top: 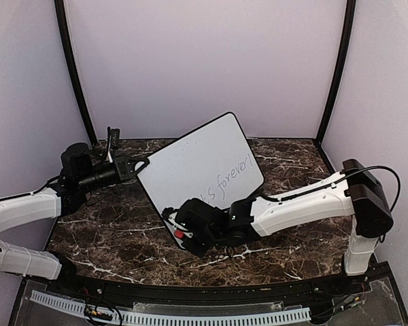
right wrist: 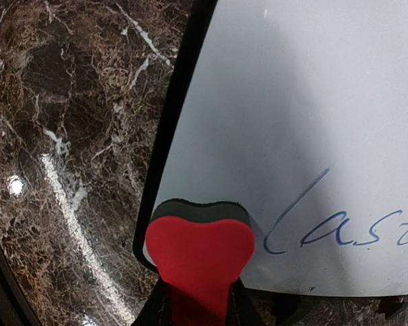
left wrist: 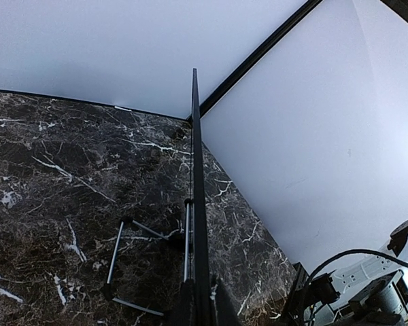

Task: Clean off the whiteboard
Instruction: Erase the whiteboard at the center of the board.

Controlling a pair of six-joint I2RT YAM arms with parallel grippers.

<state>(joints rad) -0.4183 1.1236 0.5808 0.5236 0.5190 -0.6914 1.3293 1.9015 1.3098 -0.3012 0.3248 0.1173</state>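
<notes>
The whiteboard (top: 204, 163) stands tilted on the marble table, white with a thin black frame and handwritten "lasts forever". My left gripper (top: 132, 165) is shut on its left edge; in the left wrist view the board's edge (left wrist: 197, 204) runs up from between the fingers. My right gripper (top: 187, 234) is shut on the red eraser (right wrist: 199, 255), whose dark felt side presses the board's lower left corner, just left of the "l" of the writing (right wrist: 340, 227). The eraser also shows in the top view (top: 179, 234).
The board's folding wire stand (left wrist: 132, 261) rests on the marble table (top: 122, 231) behind it. White walls with black corner posts (top: 73, 68) enclose the back and sides. My right arm (top: 306, 200) stretches across the table's right half.
</notes>
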